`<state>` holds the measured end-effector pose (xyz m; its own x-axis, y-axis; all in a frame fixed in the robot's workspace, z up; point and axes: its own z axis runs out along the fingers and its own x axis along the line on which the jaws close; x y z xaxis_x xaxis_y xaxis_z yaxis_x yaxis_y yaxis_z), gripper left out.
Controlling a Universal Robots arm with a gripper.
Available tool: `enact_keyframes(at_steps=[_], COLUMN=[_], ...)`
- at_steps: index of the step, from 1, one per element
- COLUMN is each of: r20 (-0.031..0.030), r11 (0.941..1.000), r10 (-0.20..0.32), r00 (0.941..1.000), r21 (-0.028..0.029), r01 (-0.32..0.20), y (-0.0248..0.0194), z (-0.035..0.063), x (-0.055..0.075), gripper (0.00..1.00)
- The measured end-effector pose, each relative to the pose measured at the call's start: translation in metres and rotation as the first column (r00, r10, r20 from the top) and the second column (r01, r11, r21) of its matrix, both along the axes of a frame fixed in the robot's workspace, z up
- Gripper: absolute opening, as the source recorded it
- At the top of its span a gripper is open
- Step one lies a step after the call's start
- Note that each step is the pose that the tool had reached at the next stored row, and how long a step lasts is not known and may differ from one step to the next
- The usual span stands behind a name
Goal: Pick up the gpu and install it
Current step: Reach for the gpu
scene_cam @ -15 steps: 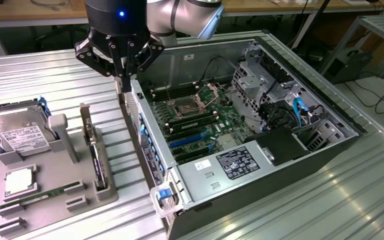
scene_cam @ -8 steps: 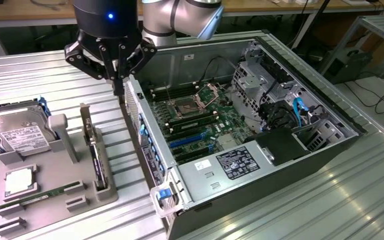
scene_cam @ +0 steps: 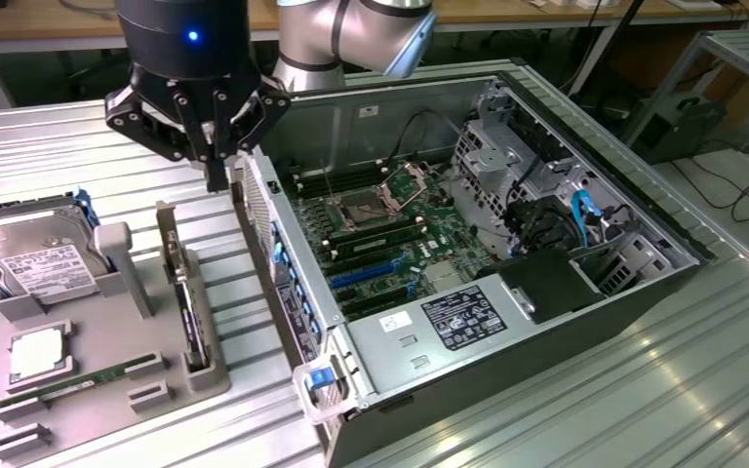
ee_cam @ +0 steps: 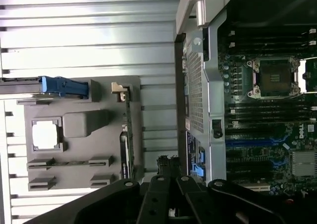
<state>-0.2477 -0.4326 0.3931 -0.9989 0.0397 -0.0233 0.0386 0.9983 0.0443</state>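
Tray (scene_cam: 108, 327) beside case (scene_cam: 299, 292) on table (scene_cam: 687, 390)
Tray at exterior view's left of case; gpu (scene_cam: 192, 322) stands along tray's case-side edge, hard drive (scene_cam: 39, 263) at its far outer corner, gripper (scene_cam: 222, 180) above the gap.

The case (scene_cam: 348, 127) is grey inside, black outside, its motherboard (scene_cam: 413, 249) green with blue slots. Beside the case a grey tray (scene_cam: 206, 385) holds the black gpu (scene_cam: 194, 322) with pale silvery bracket and a silver drive (scene_cam: 36, 263) with white label. The gripper (scene_cam: 218, 180) is black; the counter (scene_cam: 609, 390) silvery, ribbed in stripes.
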Motion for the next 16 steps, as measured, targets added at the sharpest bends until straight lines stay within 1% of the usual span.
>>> enact_keyframes(at_steps=[16], r20=[0.0000], r11=[0.9999], r10=[0.014], r00=[0.9999], r21=[0.0000], r01=[-0.014], y=[-0.0074], z=[-0.0001], x=[-0.026], gripper=[0.11])
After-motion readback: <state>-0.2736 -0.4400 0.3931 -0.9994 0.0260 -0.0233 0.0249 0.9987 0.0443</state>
